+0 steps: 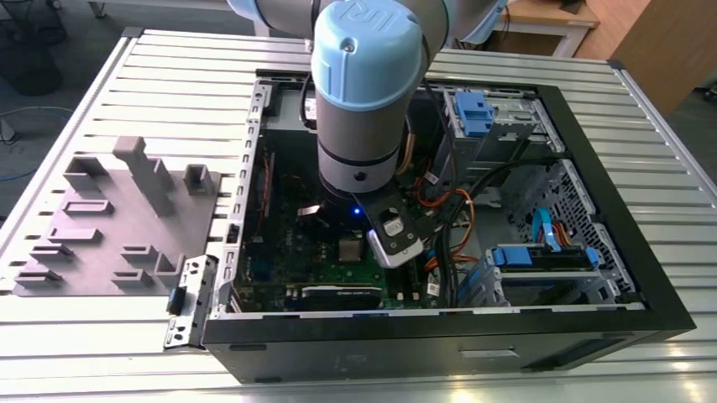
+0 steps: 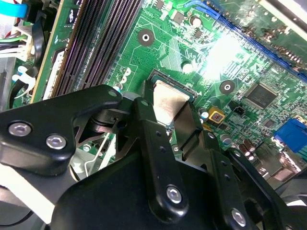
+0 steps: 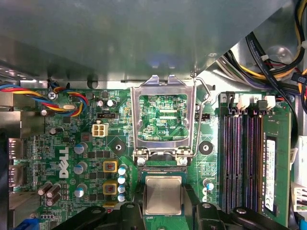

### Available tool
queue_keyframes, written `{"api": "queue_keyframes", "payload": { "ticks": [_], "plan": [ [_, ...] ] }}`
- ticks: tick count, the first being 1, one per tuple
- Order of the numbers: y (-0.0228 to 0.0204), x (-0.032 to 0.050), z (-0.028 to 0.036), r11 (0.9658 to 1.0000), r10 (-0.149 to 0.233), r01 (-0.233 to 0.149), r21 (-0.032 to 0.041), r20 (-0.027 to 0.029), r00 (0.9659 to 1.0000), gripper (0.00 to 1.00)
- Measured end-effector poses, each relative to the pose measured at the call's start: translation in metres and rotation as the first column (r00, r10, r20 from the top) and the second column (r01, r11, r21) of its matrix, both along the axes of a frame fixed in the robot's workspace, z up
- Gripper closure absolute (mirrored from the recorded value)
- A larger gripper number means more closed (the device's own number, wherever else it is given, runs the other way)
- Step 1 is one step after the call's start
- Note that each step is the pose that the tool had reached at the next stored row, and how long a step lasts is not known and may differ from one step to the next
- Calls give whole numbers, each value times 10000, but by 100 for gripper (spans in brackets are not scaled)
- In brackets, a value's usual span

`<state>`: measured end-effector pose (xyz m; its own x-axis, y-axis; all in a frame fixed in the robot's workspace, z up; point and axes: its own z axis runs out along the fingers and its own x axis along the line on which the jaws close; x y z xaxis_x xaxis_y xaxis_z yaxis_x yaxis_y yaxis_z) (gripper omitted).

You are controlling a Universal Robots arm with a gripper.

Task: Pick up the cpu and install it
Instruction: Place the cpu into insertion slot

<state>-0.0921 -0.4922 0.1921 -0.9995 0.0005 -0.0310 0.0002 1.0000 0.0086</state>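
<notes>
The cpu (image 3: 163, 194) (image 2: 169, 101) is a small square chip with a pale silvery top. It lies level over the black socket (image 3: 163, 171) on the green motherboard (image 3: 72, 143). My gripper (image 3: 163, 203) (image 2: 168, 117) has its black fingers (image 2: 146, 124) pressed against two opposite edges of the chip, shut on it. The shiny metal socket frame (image 3: 135, 120) stands flipped open just beyond the socket. In the exterior view my arm (image 1: 358, 109) reaches straight down into the open computer case (image 1: 605, 210).
Dark memory slots (image 3: 237, 158) run beside the socket. Coloured fan wires (image 3: 67, 98) and cable bundles (image 3: 268, 57) lie near the case wall. A grey moulded tray (image 1: 101, 227) sits on the slatted table at the exterior view's left. Blue drive brackets (image 1: 543, 256) fill the case's right side.
</notes>
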Motion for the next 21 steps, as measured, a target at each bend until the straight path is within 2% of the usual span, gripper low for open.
{"api": "queue_keyframes", "payload": {
  "ticks": [5,21],
  "plan": [
    [-1,0,18,10000,0,0,-5,-3,10000,58],
    [0,0,2,10000,0,0,-6,7,10000,58]
  ]
}}
